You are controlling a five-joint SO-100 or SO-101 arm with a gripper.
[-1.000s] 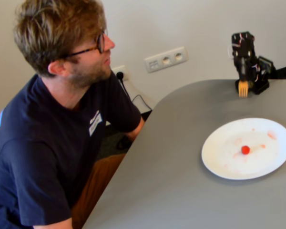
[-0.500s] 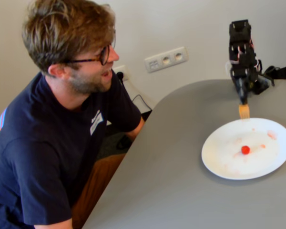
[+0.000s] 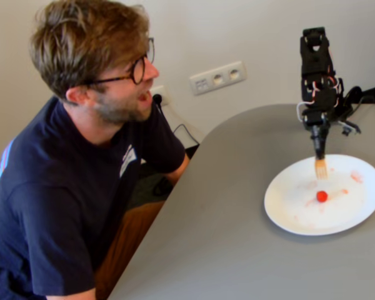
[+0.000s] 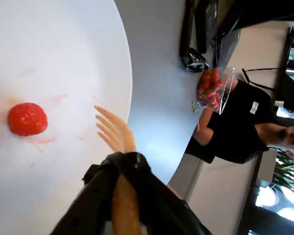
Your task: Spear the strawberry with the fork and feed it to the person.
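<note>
In the wrist view the black hand (image 4: pixel 121 169) is wrapped tight around the handle of the pale yellow-orange fork (image 4: pixel 118 139), its dark fingers (image 4: pixel 95 196) folded over the shaft so that no gap shows; the short tines and the neck stick out past the grip on one side, and the handle on the other. The tines hang over the white plate (image 4: pixel 78 58), close to its surface, though whether they touch it is hard to say from this angle. The strawberry (image 4: pixel 27 119) lies bare on the plate, apart from the tines and to their left in this view, with faint pink juice smears (image 4: pixel 39 142) around it. In the fixed view the arm (image 3: pixel 317 69) stands upright at the far side of the grey bench (image 3: pixel 225 237), the fork (image 3: pixel 321 167) pointing straight down over the plate (image 3: pixel 287 212), and the strawberry (image 3: pixel 322 196) sits just nearer the camera than the tines, near the plate's middle. The person (image 3: pixel 81 144), in dark round glasses and a navy T-shirt, sits at the bench's left edge, well apart from the plate, facing the arm with his mouth open. A clear punnet of strawberries (image 4: pixel 213 90) rests on the bench beyond the plate in the wrist view.
</note>
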